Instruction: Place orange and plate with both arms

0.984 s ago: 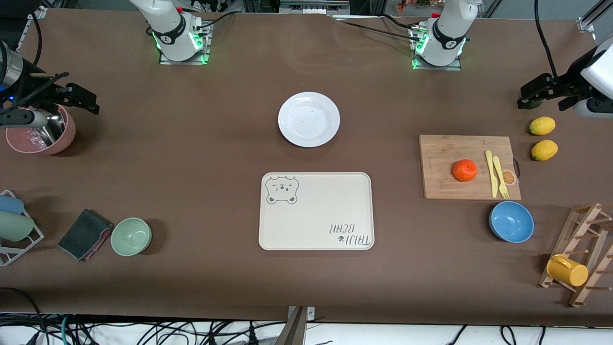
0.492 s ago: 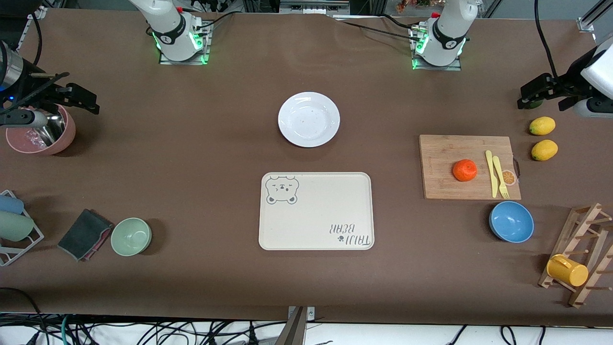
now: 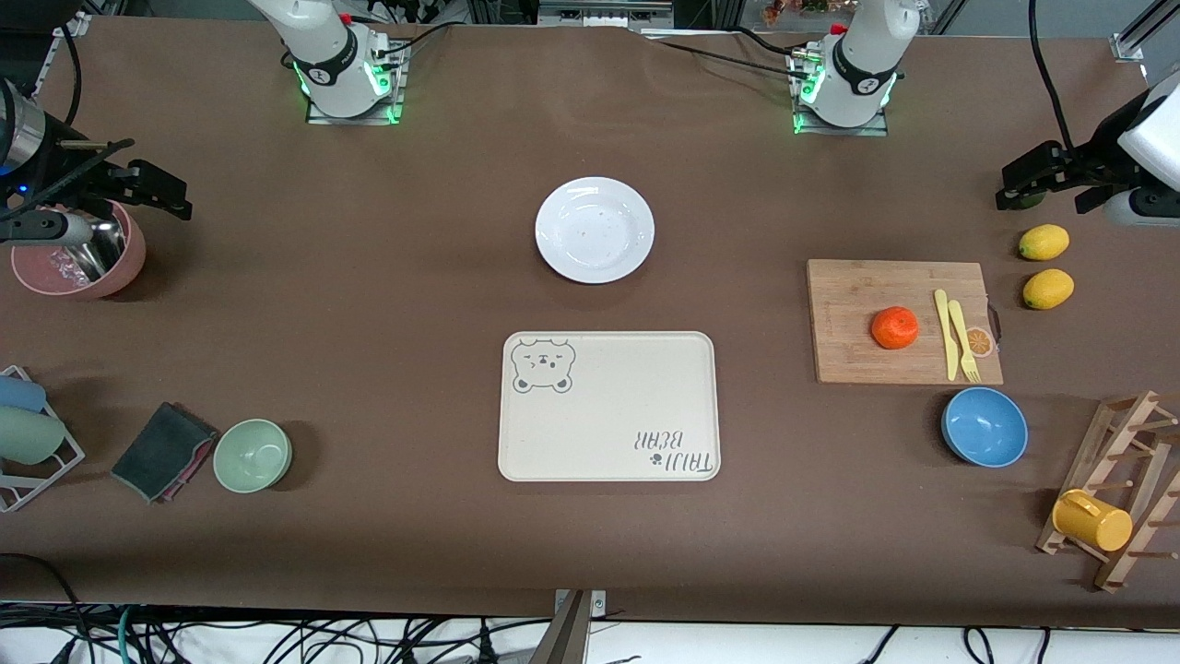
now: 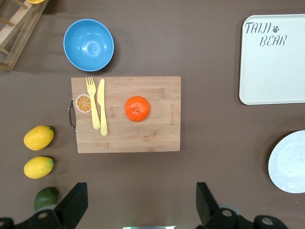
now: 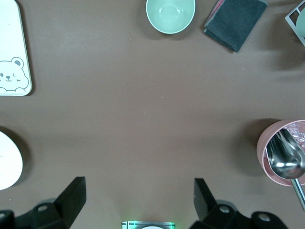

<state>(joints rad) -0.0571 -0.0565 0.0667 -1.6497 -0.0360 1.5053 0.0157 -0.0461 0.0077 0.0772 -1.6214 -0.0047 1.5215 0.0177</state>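
The orange (image 3: 894, 327) lies on a wooden cutting board (image 3: 853, 314) toward the left arm's end of the table; it also shows in the left wrist view (image 4: 137, 108). The white plate (image 3: 595, 230) sits empty mid-table, farther from the front camera than the cream tray; its edge shows in the left wrist view (image 4: 288, 162) and the right wrist view (image 5: 8, 162). My left gripper (image 3: 1046, 180) hangs open and empty over the left arm's table end, its own view (image 4: 141, 205) looking down on the board. My right gripper (image 3: 138, 184) hangs open and empty (image 5: 138, 200) over the right arm's end.
A cream bear tray (image 3: 608, 406) lies nearer the camera than the plate. Yellow knife and fork (image 3: 957, 334) lie on the board, with a blue bowl (image 3: 985, 426), two lemons (image 3: 1044, 242) and a rack with a yellow cup (image 3: 1092, 519) nearby. A pink bowl (image 3: 78, 249), green bowl (image 3: 253, 455) and dark cloth (image 3: 164, 451) are at the right arm's end.
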